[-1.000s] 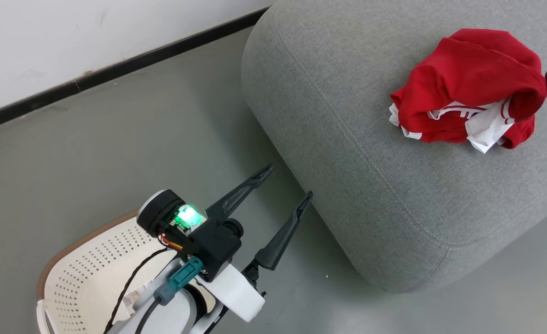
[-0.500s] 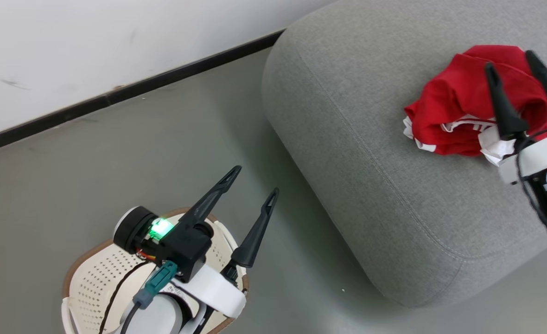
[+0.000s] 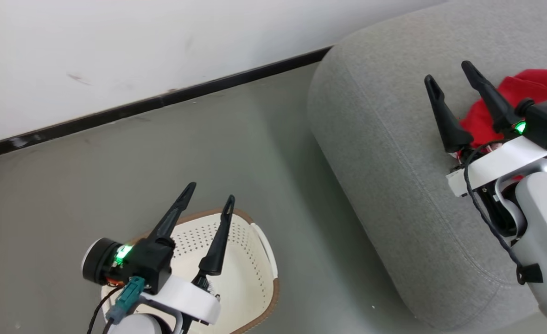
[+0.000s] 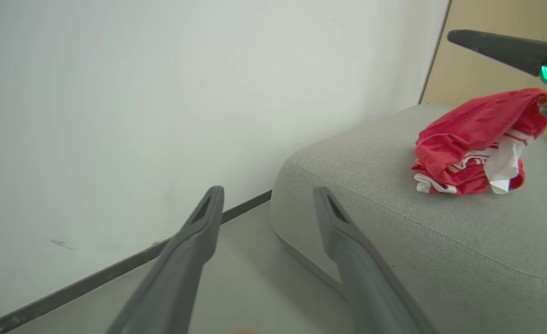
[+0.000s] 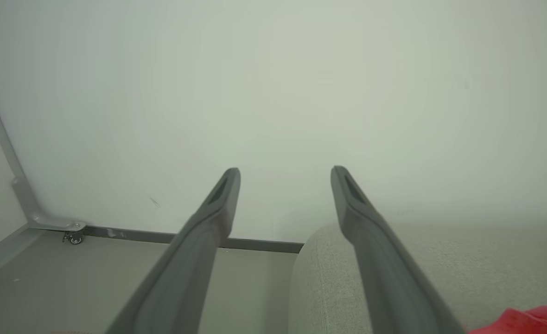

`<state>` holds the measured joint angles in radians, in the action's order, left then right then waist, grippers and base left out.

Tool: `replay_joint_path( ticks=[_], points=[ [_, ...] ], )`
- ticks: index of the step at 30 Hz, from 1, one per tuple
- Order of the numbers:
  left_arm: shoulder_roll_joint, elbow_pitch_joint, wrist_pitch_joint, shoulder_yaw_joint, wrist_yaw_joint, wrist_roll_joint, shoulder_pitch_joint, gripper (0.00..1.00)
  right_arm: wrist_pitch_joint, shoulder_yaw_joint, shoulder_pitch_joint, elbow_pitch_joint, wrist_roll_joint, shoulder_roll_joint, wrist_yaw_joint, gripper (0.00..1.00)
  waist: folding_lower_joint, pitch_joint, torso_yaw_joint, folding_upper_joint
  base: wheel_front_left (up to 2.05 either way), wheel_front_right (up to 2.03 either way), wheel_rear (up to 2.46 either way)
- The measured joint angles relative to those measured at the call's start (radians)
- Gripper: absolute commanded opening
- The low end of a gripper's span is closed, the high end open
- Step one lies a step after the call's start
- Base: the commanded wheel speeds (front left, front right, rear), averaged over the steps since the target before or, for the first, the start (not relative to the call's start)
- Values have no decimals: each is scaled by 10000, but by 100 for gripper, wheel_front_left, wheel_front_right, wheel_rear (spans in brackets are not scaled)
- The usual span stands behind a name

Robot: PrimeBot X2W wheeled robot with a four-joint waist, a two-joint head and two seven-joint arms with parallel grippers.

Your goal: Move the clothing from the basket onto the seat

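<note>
- Since a second ago the right pincer [image 3: 447, 71] has come fully into the head view, where before one dark finger alone showed at the right edge. Its white wrist now stands in front of the clothing [image 3: 540, 81]. The whole view has swung as well, so the camera turned.
- That clothing is a bunched red heap with white trim, lying on top of the seat [image 3: 384, 153]. From the left wrist [image 4: 468, 139] it sits well back from the rounded near corner.
- Both fingers of the right pincer are spread wide with nothing between them [image 5: 285, 170]. They point across the seat toward the wall [image 3: 116, 41].
- Whether the right wrist touches the heap I cannot tell. It is very close to the top of it.
- The seat is grey woven fabric with a stitched seam running round its edge, and it stands on the floor [image 3: 116, 176].
- The basket [image 3: 248, 278], cream with small holes and a brown rim, stands on the floor near the seat and apart from it.
- The left pincer [image 3: 211, 192] hangs over the basket, its fingers parted and empty, pointing up toward the wall.
- A black skirting strip [image 3: 185, 95] runs along the foot of the wall.
- A green light glows on each wrist.
</note>
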<state>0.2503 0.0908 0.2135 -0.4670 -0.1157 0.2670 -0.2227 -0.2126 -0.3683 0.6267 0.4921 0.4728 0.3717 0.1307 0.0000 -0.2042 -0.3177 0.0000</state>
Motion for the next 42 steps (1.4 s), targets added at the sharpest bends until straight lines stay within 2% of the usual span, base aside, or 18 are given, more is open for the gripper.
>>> replay_joint_path(
  ticks=[16,32,42],
  points=[
    [-192,203,257,997,-842,476,851,100,-265,1101,-1324,69,-627,-970,0,100,0,563,1394,0,0,0,0],
    [-276,606,336,1446,-1135,566,1531,100,-339,2044,-2851,71,-1760,-1739,0,100,0,1336,2388,0,0,0,0],
    [-499,821,347,1685,-1392,658,1846,100,-339,2485,-3883,-109,-2318,-2479,0,100,0,1851,2854,0,0,0,0]
  ],
)
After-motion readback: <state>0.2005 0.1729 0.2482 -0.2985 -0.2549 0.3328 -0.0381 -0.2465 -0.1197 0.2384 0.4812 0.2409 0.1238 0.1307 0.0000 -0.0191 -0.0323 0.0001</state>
